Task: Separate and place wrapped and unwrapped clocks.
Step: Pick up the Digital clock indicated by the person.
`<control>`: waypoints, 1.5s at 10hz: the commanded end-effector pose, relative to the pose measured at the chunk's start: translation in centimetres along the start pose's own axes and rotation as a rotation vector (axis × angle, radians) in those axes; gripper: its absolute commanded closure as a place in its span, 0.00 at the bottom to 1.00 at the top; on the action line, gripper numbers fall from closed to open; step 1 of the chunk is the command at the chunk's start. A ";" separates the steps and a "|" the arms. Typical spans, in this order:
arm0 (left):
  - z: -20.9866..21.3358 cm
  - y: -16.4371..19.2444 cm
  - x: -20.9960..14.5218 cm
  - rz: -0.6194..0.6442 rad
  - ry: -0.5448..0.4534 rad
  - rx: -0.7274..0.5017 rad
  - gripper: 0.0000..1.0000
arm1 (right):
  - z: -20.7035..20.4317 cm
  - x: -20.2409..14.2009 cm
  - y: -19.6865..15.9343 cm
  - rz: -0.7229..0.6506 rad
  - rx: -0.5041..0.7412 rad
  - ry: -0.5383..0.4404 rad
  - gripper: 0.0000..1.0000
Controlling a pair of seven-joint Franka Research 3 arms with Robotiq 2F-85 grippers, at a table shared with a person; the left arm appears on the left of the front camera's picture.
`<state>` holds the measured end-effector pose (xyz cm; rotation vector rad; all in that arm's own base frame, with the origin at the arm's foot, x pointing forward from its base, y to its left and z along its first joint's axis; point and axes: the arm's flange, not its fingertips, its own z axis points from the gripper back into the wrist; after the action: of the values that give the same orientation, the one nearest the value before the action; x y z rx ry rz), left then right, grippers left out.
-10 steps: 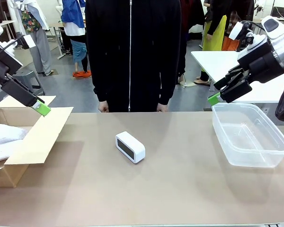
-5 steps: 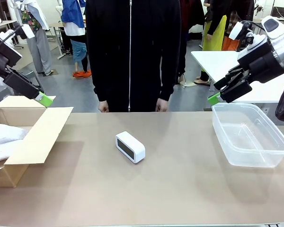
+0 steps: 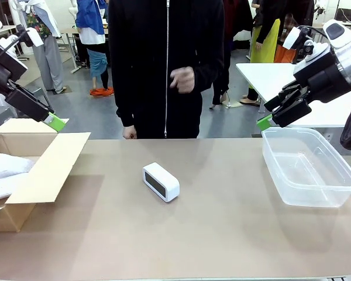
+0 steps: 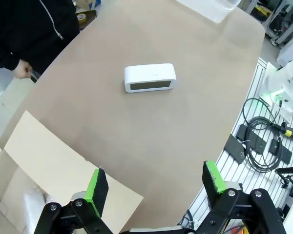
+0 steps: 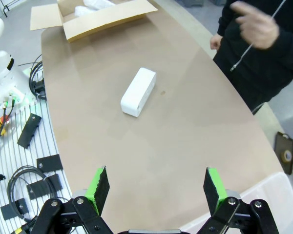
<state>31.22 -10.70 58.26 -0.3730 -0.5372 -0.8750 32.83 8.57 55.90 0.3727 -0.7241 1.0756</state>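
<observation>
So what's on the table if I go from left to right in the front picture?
cardboard box → white clock → clear plastic tub

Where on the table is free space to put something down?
Free: between the cardboard box and the white clock, between the clock and the clear tub, along the table's near edge. Crowded: inside the box, with white bundles.
</observation>
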 end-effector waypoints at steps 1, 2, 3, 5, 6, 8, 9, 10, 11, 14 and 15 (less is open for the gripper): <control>0.0 -0.1 -0.1 0.005 -0.002 -0.007 0.00 | -0.3 -0.1 0.0 -0.003 0.020 -0.018 0.00; 0.0 -0.1 -0.1 0.005 -0.002 -0.007 0.00 | -0.3 -0.1 0.0 -0.003 0.020 -0.018 0.00; 0.0 -0.1 -0.1 0.005 -0.002 -0.007 0.00 | -0.3 -0.1 0.0 -0.003 0.020 -0.018 0.00; 0.0 -0.1 -0.1 0.005 -0.002 -0.007 0.00 | -0.3 -0.1 0.0 -0.003 0.020 -0.018 0.00; 0.0 -0.1 -0.1 0.005 -0.002 -0.007 0.00 | -0.3 -0.1 0.0 -0.003 0.020 -0.018 0.00; 0.0 -0.1 -0.1 0.005 -0.002 -0.007 0.00 | -0.3 -0.1 0.0 -0.003 0.020 -0.018 0.00; 0.0 -0.1 -0.1 0.005 -0.002 -0.007 0.00 | -0.3 -0.1 0.0 -0.003 0.020 -0.018 0.00; 0.0 -0.1 -0.1 0.005 -0.002 -0.007 0.00 | -0.3 -0.1 0.0 -0.003 0.020 -0.018 0.00; 0.0 -0.1 -0.1 0.005 -0.002 -0.007 0.00 | -0.3 -0.1 0.0 -0.003 0.020 -0.018 0.00; 0.0 -0.1 -0.1 0.005 -0.002 -0.007 0.00 | -0.3 -0.1 0.0 -0.003 0.020 -0.018 0.00; 0.0 -0.1 -0.1 0.005 -0.002 -0.007 0.00 | 0.0 0.0 0.0 0.000 0.000 0.000 0.00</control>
<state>31.24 -10.65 58.25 -0.3771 -0.5374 -0.8750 32.82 8.56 55.91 0.3716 -0.7242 1.0752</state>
